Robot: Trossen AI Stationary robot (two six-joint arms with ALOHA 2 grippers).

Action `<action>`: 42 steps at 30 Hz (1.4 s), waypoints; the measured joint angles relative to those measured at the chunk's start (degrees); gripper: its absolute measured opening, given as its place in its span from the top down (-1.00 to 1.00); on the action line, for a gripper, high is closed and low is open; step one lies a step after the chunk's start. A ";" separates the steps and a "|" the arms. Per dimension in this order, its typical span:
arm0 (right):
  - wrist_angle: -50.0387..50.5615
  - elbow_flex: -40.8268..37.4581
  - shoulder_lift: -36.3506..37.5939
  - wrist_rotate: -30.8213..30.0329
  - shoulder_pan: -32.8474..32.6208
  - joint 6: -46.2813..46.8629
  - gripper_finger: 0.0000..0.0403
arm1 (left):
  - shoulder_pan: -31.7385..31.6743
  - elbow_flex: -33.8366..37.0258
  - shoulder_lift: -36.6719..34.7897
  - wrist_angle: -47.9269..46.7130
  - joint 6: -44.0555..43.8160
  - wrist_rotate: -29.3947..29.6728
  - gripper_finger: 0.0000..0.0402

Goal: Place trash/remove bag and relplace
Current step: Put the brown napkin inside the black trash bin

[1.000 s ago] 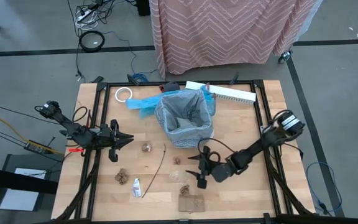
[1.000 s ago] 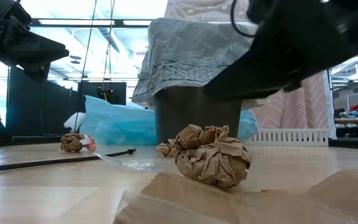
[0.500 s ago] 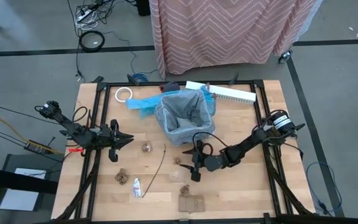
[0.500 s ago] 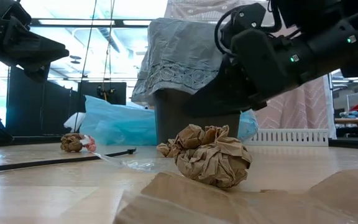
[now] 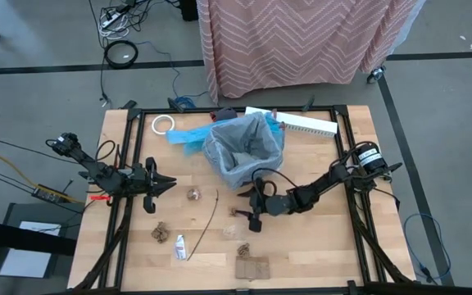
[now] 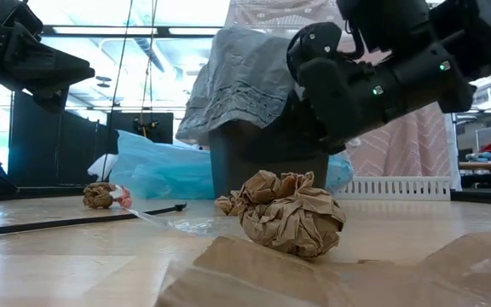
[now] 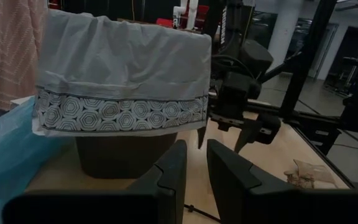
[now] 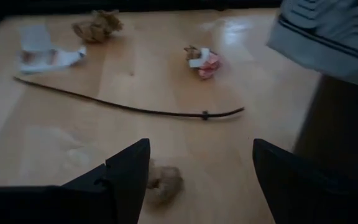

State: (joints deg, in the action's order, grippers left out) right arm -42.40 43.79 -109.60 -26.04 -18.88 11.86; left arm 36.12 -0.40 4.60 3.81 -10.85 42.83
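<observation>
A dark bin lined with the grey bag (image 5: 244,152) stands mid-table. Trash lies on the wood nearer than it: brown wads (image 5: 193,194) (image 5: 161,232) (image 5: 242,247), a thin stick (image 5: 211,211), a white tube (image 5: 180,246) and a cardboard square (image 5: 252,267). My right gripper (image 5: 249,215) is open and low just in front of the bin. Its fingers stand on either side of a small brown wad (image 8: 161,182). My left gripper (image 5: 170,183) hovers at the table's left, slightly open, pointing at the bin.
A blue plastic bag (image 5: 188,137) lies against the bin's left side, with a white tape roll (image 5: 163,124) beyond it. A white slatted rack (image 5: 293,121) lies at the far edge. The right arm's forearm (image 5: 326,184) passes close by the bin's near right side.
My right gripper has swept from the near right toward the table's left and far side, stopping low over the small wad by the bin, open all the while. The lined bin has tipped a little in the low view. The left arm has kept still.
</observation>
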 joint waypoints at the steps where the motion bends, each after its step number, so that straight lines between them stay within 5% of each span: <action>1: -0.67 0.00 0.00 1.10 0.02 0.55 -0.31 | 0.00 0.02 0.00 0.00 -0.04 0.00 0.64; 16: -1.19 0.60 -0.20 2.18 0.51 -0.49 -0.31 | 0.00 0.02 0.07 -0.04 0.11 0.02 0.64; 26: -1.33 9.13 -8.55 4.85 0.16 -5.18 -0.31 | 0.00 0.01 0.23 -0.07 -0.09 0.02 0.64; 42: 1.40 4.83 -9.31 3.31 0.09 2.27 -0.20 | -0.01 0.01 0.28 -0.09 -0.31 0.00 0.64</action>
State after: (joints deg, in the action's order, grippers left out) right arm -41.00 48.62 -118.91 -22.73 -18.79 14.13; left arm 36.11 -0.39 4.89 3.73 -11.16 42.83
